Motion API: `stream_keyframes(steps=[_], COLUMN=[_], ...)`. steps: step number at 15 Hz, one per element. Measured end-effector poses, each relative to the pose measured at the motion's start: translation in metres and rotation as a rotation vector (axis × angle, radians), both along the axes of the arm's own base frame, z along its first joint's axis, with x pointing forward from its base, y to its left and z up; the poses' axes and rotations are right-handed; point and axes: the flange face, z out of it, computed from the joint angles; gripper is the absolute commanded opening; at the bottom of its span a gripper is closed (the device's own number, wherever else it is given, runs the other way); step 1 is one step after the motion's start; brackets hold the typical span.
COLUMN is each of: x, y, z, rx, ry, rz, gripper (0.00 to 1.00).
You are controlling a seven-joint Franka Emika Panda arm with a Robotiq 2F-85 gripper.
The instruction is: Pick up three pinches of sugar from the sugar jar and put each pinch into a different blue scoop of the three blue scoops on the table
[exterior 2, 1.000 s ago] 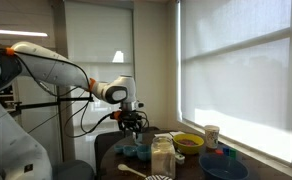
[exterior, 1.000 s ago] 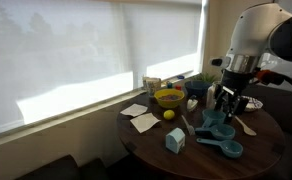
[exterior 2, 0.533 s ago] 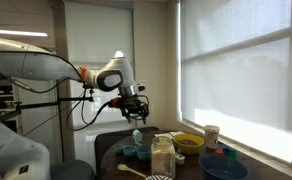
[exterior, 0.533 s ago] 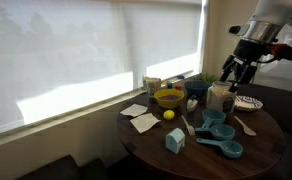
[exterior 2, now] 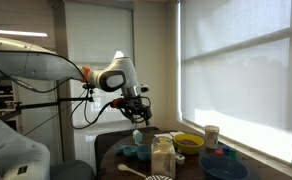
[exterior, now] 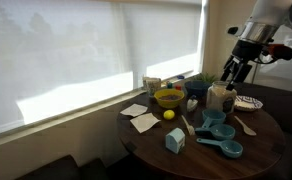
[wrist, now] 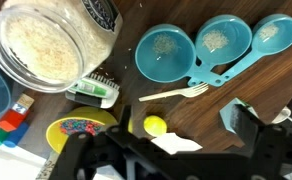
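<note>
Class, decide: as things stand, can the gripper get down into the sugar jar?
Probably yes: the gripper hangs higher than the sugar jar, whose mouth looks uncovered in the wrist view, with nothing seen between them.

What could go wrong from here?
1. The three blue scoops sit bowl against bowl, so a pinch dropped from the gripper at this height may scatter into a neighbouring scoop.
2. The sugar jar is open; a skewed descent might catch its rim and shift it.
3. The white fork lies beside the scoop handles and could get knocked.
</note>
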Motion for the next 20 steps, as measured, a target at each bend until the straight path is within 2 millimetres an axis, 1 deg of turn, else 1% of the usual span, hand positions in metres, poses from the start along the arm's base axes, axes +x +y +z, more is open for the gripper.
stream_keyframes(steps=[1, 2, 3, 4, 5, 7, 8, 13, 15, 17, 20], x=[0.005, 0.01, 0.015, 0.019, 0.023, 0.031, 0.034, 0.046, 0.047, 0.047, 0.046], y=[-0.01, -0.019, -0.028, -0.036, -0.043, -0.054, -0.059, -0.086, -0.094, -0.101, -0.112], z=[0.001, 0.001, 0.002, 0.003, 0.003, 0.003, 0.002, -0.015, -0.021, -0.023, -0.024], rx=[0.014, 0.027, 0.038, 0.047, 0.054, 0.064, 0.067, 0.069, 0.071, 0.076, 0.081], ry=[0.005, 0.009, 0.013, 0.016, 0.02, 0.026, 0.031, 0.075, 0.088, 0.093, 0.095], rz=[-0.05, -0.099, -0.143, -0.183, -0.219, -0.285, -0.314, -0.432, -0.463, -0.489, -0.523], gripper=[1.0, 0.75, 0.74, 0.68, 0.59, 0.46, 0.38, 0.04, 0.0, 0.0, 0.07])
